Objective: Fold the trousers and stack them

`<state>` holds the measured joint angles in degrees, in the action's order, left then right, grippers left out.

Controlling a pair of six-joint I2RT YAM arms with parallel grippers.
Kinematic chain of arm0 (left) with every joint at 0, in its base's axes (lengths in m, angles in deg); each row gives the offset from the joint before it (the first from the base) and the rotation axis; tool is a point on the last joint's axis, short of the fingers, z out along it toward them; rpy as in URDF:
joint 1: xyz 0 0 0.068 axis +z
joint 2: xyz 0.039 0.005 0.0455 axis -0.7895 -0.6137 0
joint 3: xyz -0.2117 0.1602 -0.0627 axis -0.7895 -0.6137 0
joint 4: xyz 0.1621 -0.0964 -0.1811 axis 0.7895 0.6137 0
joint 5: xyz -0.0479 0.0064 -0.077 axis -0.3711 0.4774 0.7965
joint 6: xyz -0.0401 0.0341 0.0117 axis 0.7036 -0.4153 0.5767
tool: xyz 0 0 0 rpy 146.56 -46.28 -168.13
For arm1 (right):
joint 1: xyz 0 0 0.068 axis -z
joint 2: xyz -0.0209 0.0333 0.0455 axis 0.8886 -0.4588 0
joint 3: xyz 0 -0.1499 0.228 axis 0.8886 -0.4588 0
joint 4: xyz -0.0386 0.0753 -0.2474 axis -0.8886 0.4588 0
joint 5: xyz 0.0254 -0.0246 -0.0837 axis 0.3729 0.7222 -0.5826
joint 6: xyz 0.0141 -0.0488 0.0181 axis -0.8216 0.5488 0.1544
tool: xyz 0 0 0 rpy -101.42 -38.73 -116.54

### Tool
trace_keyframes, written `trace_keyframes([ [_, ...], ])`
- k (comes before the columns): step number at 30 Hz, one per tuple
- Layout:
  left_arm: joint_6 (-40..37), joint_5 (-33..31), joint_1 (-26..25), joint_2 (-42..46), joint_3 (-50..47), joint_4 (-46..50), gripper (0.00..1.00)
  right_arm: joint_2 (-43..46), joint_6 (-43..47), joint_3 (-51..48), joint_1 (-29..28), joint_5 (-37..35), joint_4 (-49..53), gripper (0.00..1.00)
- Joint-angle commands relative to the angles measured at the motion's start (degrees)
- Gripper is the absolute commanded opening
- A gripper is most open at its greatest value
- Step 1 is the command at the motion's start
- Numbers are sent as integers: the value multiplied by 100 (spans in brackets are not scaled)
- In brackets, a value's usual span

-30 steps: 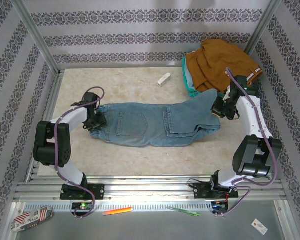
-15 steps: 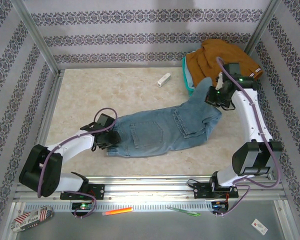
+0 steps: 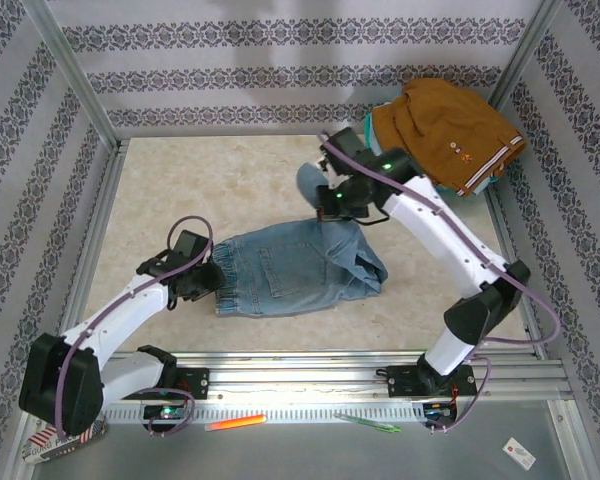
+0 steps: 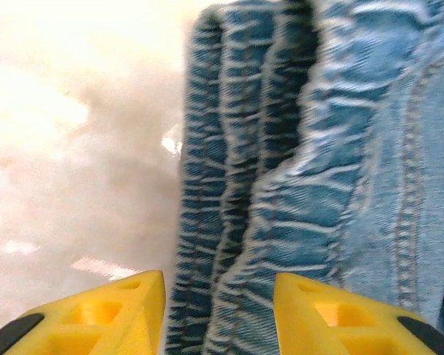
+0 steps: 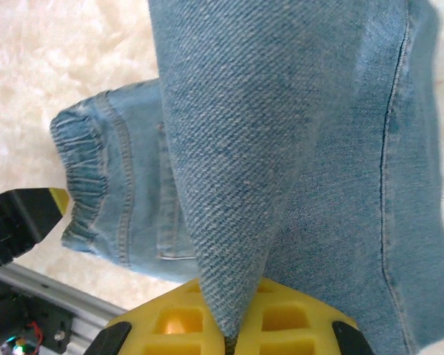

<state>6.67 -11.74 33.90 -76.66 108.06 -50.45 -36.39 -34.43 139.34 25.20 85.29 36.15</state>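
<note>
Right fingers (image 5: 179, 319) pinch trousers (image 3: 290, 270) leg, apparently aloft.

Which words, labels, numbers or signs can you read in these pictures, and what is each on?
No text can be read.
Flag-patterned packet at the near left: partly hidden, print too small.
White card at the near right: red mark, lettering too small.
The trousers: no label showing.

One pair of trousers (image 3: 290, 272), one brown garment (image 3: 440, 125), one left end effector (image 3: 208, 282) and one right end effector (image 3: 325, 198).
</note>
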Motion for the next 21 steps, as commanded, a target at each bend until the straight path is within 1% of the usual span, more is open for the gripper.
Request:
trace_keyframes([
  [1,44,426,113,-48,-358,-396,29,-315,-744,330,-321,-164,-392,0],
  [4,61,812,111,-406,-592,-910,12,-664,-1014,571,-677,-187,-623,0],
  [7,26,954,110,-528,-737,-1230,3,-1065,-1204,808,-968,-231,-670,0],
  [10,-70,1064,110,-543,-829,-1422,0,-1392,-1509,940,-1280,-304,-914,0],
  [14,-106,1215,110,-602,-931,-1651,0,-1926,-1819,1260,-1638,-411,-1049,0],
  [21,-76,1316,112,-611,-1088,-1801,0,-2751,-2261,1707,-2030,-431,-1270,0],
])
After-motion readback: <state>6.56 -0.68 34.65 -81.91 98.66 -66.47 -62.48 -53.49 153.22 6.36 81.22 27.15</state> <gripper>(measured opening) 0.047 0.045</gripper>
